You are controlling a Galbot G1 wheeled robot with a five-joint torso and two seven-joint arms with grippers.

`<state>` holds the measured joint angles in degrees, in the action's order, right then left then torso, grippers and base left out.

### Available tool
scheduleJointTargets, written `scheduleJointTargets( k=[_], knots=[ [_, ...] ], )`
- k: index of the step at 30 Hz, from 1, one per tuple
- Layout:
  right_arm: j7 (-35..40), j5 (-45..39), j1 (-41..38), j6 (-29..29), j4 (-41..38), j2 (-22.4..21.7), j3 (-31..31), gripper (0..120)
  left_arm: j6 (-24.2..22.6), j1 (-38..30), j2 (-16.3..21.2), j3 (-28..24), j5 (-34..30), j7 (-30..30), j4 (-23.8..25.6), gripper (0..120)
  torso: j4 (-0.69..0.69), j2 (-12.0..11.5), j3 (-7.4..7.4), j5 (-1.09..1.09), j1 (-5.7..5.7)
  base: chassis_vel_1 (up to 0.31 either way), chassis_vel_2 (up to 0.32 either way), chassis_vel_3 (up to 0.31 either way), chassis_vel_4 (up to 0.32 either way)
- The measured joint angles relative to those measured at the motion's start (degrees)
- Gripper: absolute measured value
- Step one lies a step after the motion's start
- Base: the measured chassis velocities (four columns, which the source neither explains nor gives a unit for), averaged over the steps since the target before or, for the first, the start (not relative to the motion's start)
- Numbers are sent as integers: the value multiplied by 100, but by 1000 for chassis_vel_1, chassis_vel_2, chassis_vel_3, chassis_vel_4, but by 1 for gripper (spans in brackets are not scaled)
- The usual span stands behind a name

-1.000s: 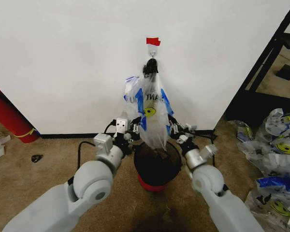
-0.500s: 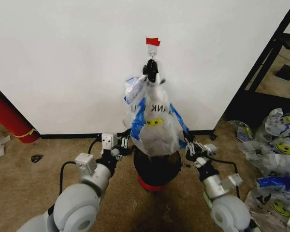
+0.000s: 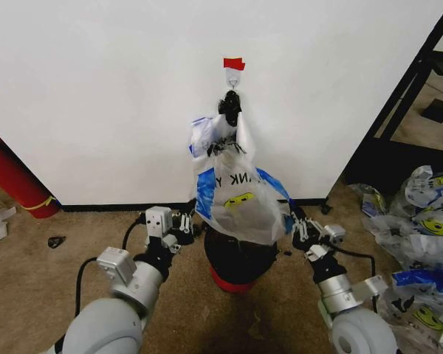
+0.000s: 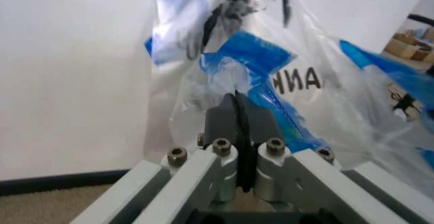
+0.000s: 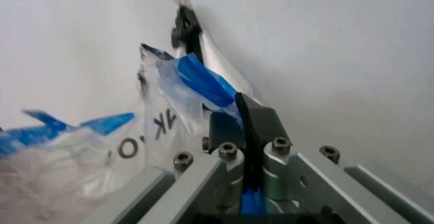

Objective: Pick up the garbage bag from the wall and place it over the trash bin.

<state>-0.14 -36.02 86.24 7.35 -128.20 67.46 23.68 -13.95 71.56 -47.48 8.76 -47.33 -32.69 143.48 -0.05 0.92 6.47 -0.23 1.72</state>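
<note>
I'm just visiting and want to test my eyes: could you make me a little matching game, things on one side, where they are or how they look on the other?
Things:
1. garbage bag
2. trash bin
3. red tape
4. pile of spare bags

Descriptions:
A. stuck on the wall above the hook
B. on the floor on the robot's right
C. hanging from the hook, pulled wide at the bottom by both tools
D. black with a red base, on the floor under the bag

Pairs: 1-C, 2-D, 3-A, 4-B
</note>
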Motion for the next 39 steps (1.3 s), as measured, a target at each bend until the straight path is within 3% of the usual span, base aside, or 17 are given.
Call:
scheduleJointTargets(
  k=[7, 16, 22, 31, 39],
  knots=[
    [280, -762, -32, -545, -845, -11, 289, 0, -76, -264, 145, 592, -572, -10, 0, 0, -1, -1, 0, -1, 0, 0, 0, 0, 0],
    [421, -1437, 3, -929, -1210, -171, 483, 0, -141, -428, 378, 1039, -945, 2, -9, 0, -1, -1, 0, 0, 0, 0, 0, 0, 0],
    [680, -2228, -123, -1348, -1492, -347, 694, 0, -207, -725, 755, 1290, -1294, -16, -14, 0, 0, -1, 0, 0, 0, 0, 0, 0, 0],
    [613, -2500, -126, -1489, -1534, -767, 998, 0, -213, -1176, 1056, 1243, -1632, 196, -15, 0, -1, -1, 0, 1, 0, 0, 0, 0, 0],
    [766, -2812, 297, -1718, -1530, -1046, 1137, 0, -358, -876, 1008, 1340, -1929, 74, -20, 0, 0, -1, 0, 0, 0, 0, 0, 0, 0]
  ],
)
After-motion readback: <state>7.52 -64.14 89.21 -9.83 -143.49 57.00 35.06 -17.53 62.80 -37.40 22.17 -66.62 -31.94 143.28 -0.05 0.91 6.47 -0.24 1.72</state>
